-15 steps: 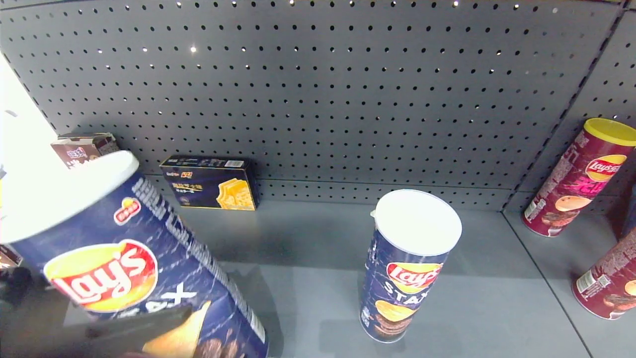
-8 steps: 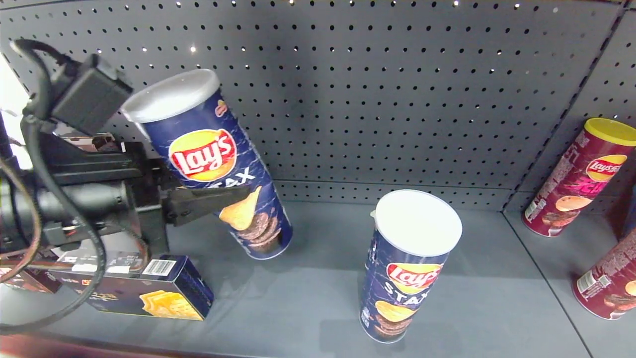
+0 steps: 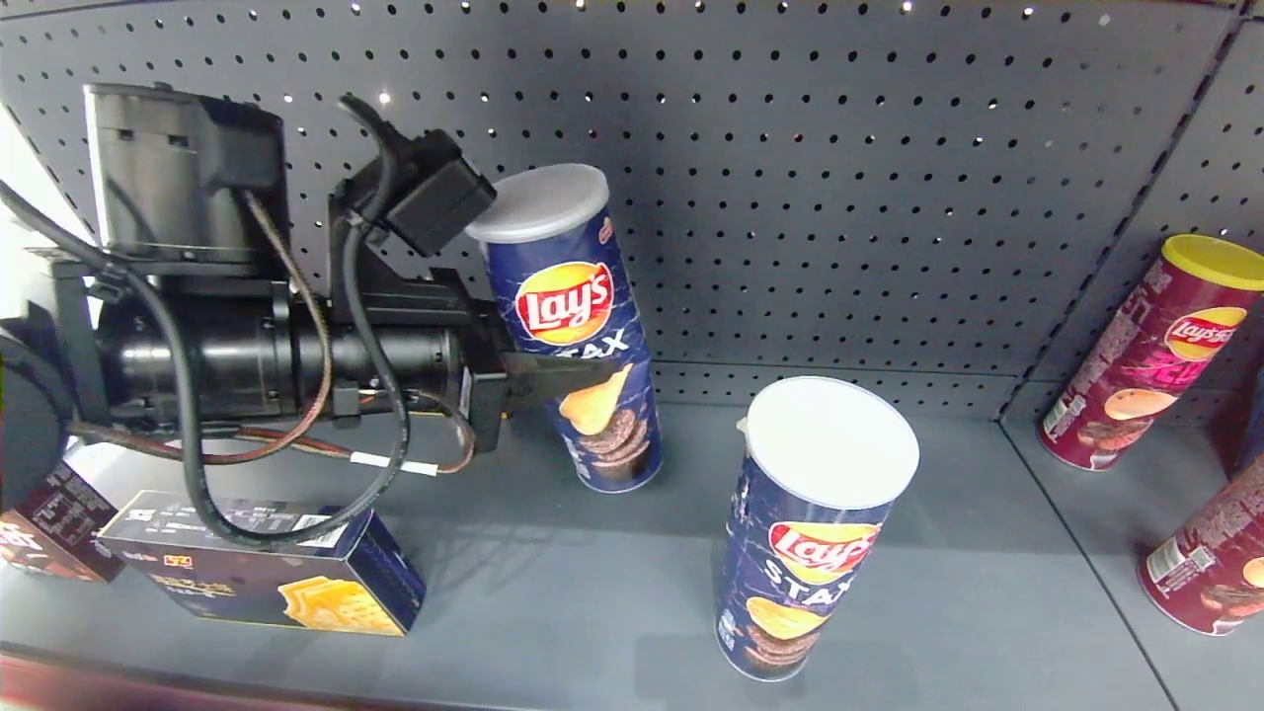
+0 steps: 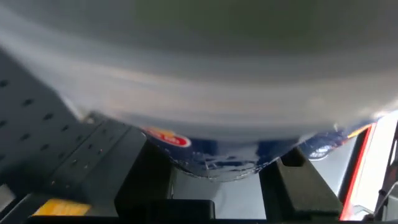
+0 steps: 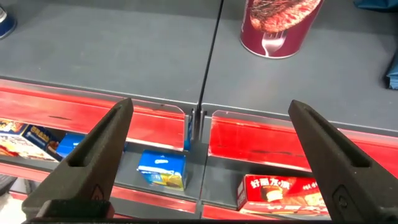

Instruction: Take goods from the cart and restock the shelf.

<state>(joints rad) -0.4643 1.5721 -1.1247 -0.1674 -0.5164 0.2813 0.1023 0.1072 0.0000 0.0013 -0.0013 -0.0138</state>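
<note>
My left gripper [image 3: 578, 373] is shut on a blue chip can [image 3: 568, 306] with a white lid, holding it at mid height near the pegboard back panel. The can leans slightly, and its base is at or just above the grey shelf [image 3: 612, 602]; I cannot tell if they touch. In the left wrist view the can [image 4: 217, 155] sits between the two black fingers [image 4: 143, 180]. A second blue can [image 3: 810, 533] stands upright further front and right. My right gripper [image 5: 214, 165] hangs open in front of the shelf's red edge rail [image 5: 261, 146].
A dark blue cracker box [image 3: 276, 583] and a brown box [image 3: 49, 523] lie at the shelf's front left, under my left arm. Two red cans [image 3: 1145, 355] [image 3: 1205, 573] stand in the bay to the right, beyond a divider. A few boxes stand on the lower shelf.
My left arm has carried the blue can from close at the lower left, rightward and back toward the pegboard. The can has come more upright. The second can stayed put.
</note>
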